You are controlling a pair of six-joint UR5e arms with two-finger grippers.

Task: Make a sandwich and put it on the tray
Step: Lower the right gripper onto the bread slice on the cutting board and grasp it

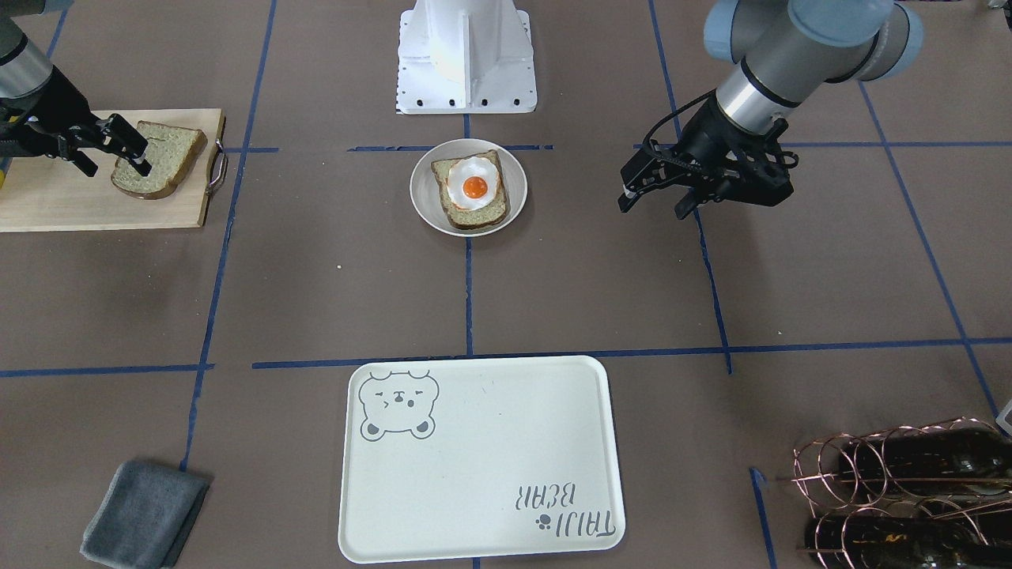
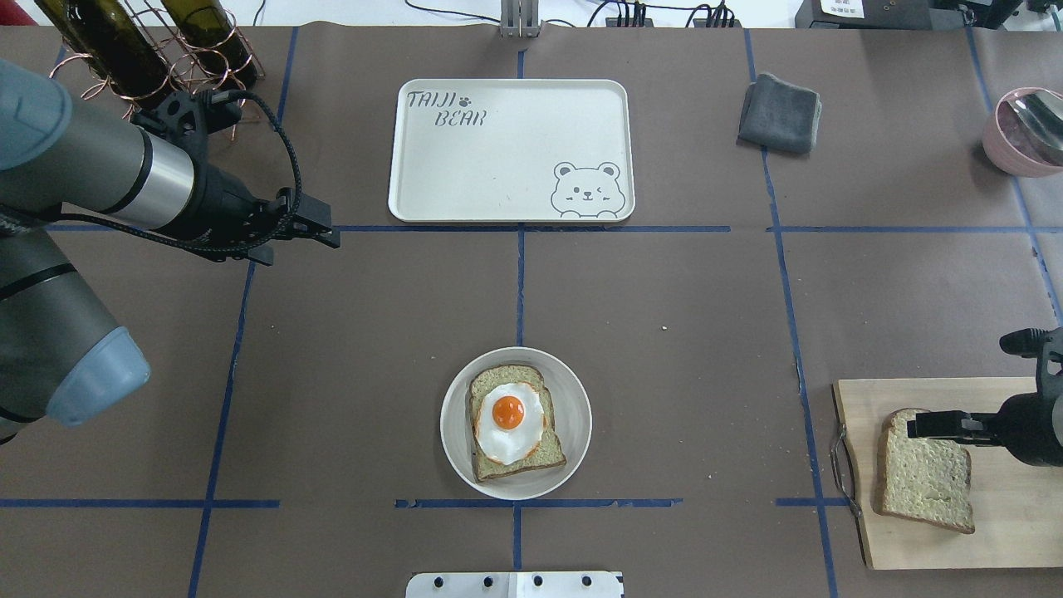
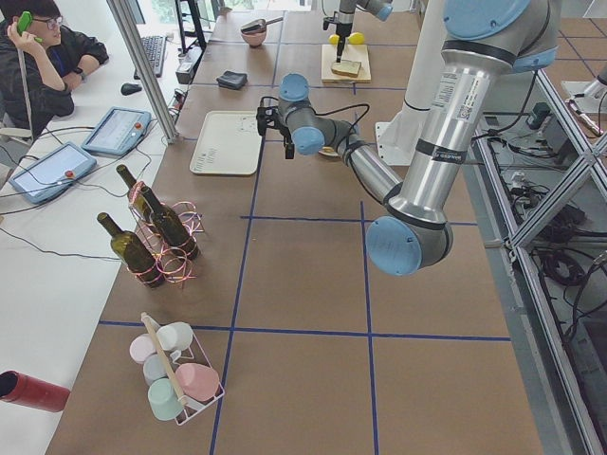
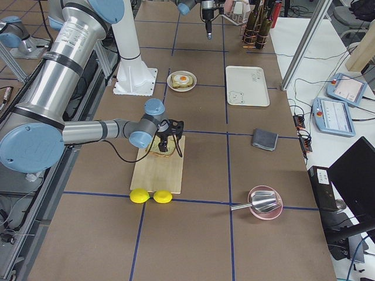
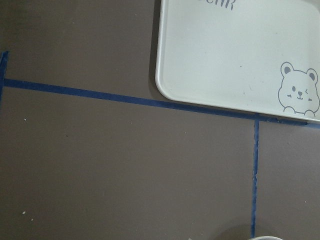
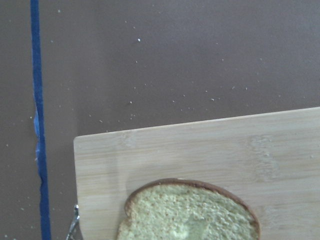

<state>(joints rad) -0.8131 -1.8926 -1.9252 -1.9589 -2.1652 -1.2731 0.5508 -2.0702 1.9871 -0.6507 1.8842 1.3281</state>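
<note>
One bread slice [image 1: 477,212] w/ the fried egg [image 1: 473,186] on top lies in the round plate [image 1: 423,197] mid-tabletop [image 1: 316,276]. The 2nd slice [image 1: 170,154] lies on the wooden cutting board [image 1: 47,201] on the robot's R side, and the tray [image 1: 474,474] sits across from the robot's base, well apart from both. R hand [image 1: 117,167] is at the 2nd slice, jaws apart, one finger over the bread & the other off its edge, can't tell if touching; L hand [image 1: 653,210] hovers over the tabletop near the plate, jaws apart, gripping nothing.
</note>
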